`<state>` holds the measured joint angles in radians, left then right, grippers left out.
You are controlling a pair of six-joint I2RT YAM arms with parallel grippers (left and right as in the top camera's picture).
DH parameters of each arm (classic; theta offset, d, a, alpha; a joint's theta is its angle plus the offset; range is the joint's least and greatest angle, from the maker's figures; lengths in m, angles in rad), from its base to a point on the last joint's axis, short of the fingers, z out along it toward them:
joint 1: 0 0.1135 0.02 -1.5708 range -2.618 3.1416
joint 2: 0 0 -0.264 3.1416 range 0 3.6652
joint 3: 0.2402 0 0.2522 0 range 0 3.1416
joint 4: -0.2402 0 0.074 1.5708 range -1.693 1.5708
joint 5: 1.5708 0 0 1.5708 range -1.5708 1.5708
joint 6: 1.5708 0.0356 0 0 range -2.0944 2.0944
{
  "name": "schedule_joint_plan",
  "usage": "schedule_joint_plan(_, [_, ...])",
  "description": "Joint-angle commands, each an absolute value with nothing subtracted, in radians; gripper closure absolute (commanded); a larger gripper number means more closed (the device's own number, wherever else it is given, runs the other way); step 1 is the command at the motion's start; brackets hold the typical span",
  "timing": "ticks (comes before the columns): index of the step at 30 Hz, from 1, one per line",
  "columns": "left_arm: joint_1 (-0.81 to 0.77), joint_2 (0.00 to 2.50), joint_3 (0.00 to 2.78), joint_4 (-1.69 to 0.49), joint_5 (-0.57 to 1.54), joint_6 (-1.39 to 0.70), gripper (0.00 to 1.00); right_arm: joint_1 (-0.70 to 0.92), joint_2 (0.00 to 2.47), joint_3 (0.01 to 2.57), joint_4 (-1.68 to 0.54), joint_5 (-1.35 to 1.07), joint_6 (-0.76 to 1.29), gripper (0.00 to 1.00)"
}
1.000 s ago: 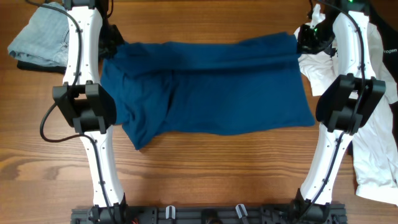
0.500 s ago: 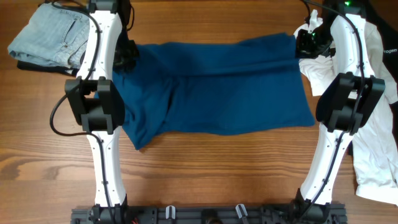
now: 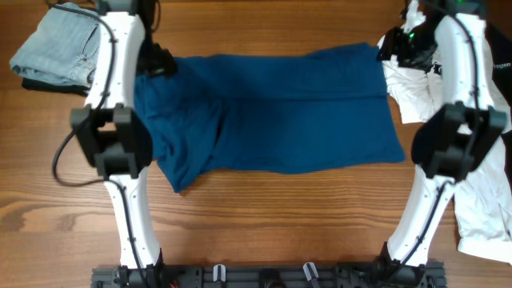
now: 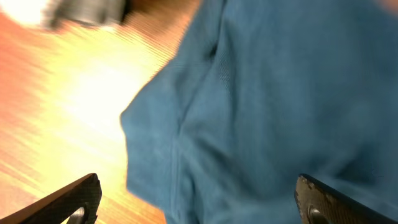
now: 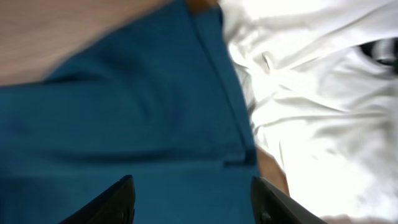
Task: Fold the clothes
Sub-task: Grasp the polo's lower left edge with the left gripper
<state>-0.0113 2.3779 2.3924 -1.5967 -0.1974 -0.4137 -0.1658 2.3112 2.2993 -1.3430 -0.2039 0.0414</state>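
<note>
The dark-blue shirt lies folded in a wide band across the middle of the table, with a bunched part hanging toward the front at its left end. My left gripper hovers over its far left corner, jaws wide open and empty. In the left wrist view the blue cloth fills the space under the left gripper. My right gripper is above the far right corner. It is open over the blue cloth in the right wrist view. A white T-shirt lies crumpled at the right.
Folded light-blue jeans lie at the far left corner on something dark. The white T-shirt touches the blue shirt's right edge. Bare wooden table stretches along the front, and both arm bases stand at the near edge.
Both grippers were shut at the shirt's far corners and have opened, letting go of the cloth. The left arm swayed right and back, and the shirt's upper layer has settled toward the front at its right end.
</note>
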Motion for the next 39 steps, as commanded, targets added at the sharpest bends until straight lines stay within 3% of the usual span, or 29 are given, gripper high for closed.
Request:
schedule_joint_plan(1, [-0.030,2.155,2.403,-1.609,-0.192,-0.458,0.00,-0.171,2.117,2.308,-1.407,-0.248,0.056,0.37])
schedule_joint_plan(7, [-0.077,2.019,2.403,-1.685,-0.174,-0.479,0.00,-0.171,1.992,2.307,-1.557,-0.248,0.056,0.36])
schedule_joint_plan(10, [-0.109,1.964,2.403,-1.685,-0.139,-0.480,0.00,-0.170,1.928,2.299,-1.609,-0.248,0.057,0.43])
schedule_joint_plan(14, [-0.171,1.842,2.368,-1.685,-0.139,-0.504,0.00,-0.168,1.757,2.256,-1.608,-0.217,0.112,0.43])
schedule_joint_plan(23, [-0.208,1.629,1.758,-1.645,-0.157,-0.778,0.00,-0.149,1.586,1.710,-1.497,-0.180,0.198,0.41])
schedule_joint_plan(29, [-0.208,1.613,1.265,-1.354,0.041,-0.840,0.09,-0.147,1.589,1.239,-1.149,-0.245,0.291,0.41])
schedule_joint_plan(31, [-0.208,1.613,1.135,-1.266,0.089,-0.853,0.19,-0.147,1.589,1.173,-1.091,-0.271,0.290,0.41])
schedule_joint_plan(32, [-0.210,1.613,1.097,-1.246,0.094,-0.853,0.32,-0.147,1.590,1.168,-1.081,-0.270,0.287,0.41])
schedule_joint_plan(33, [-0.223,1.613,1.070,-1.237,0.092,-0.845,0.37,-0.147,1.589,1.168,-1.066,-0.270,0.284,0.41])
schedule_joint_plan(39, [-0.455,1.614,0.990,-1.197,0.075,-0.862,0.32,-0.147,1.591,1.168,-1.015,-0.271,0.262,0.40])
